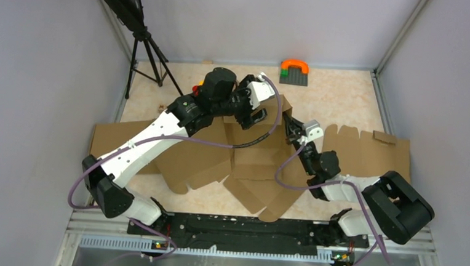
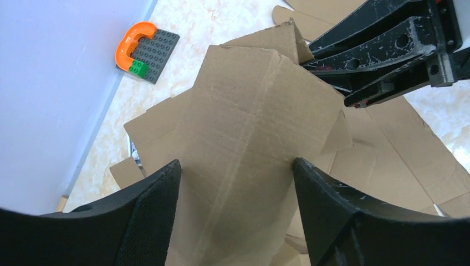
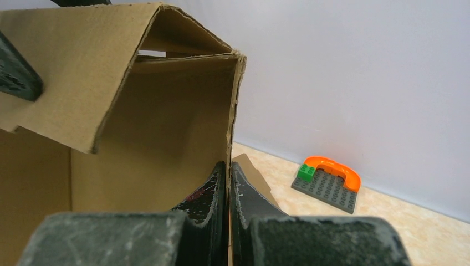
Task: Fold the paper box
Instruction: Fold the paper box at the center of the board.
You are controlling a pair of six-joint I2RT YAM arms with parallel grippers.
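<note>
Brown corrugated paper box [image 1: 252, 165], mid-table just ahead of both arm bases. Lies part flat, part raised: flaps spread toward the near edge, one wall and a folded-over panel standing at the far side.

Left gripper [image 2: 237, 166]: extends from the left across the cardboard. Stands released, jaws wide, straddling the raised creased panel. Fingers [image 2: 147, 221] at either edge of it; contact not certain.

Right gripper [image 3: 229, 172]: clenched, pads tight together. Pinches the upright edge of the standing wall, cardboard running down into the slit between the pads. Also visible from the left wrist, black, at the panel's upper right edge.

Elsewhere on the table:
- Second flat die-cut cardboard sheet [image 1: 367, 150] to the right, partly under the right arm.
- Plain flat cardboard piece [image 1: 110, 139] to the left, under the left arm.
- Grey studded baseplate [image 1: 296, 77] by the back wall, well apart from the box, carrying an orange arch [image 1: 295, 64] and a small green brick [image 3: 305, 172].
- Black tripod [image 1: 146, 50] in the far left corner.
</note>
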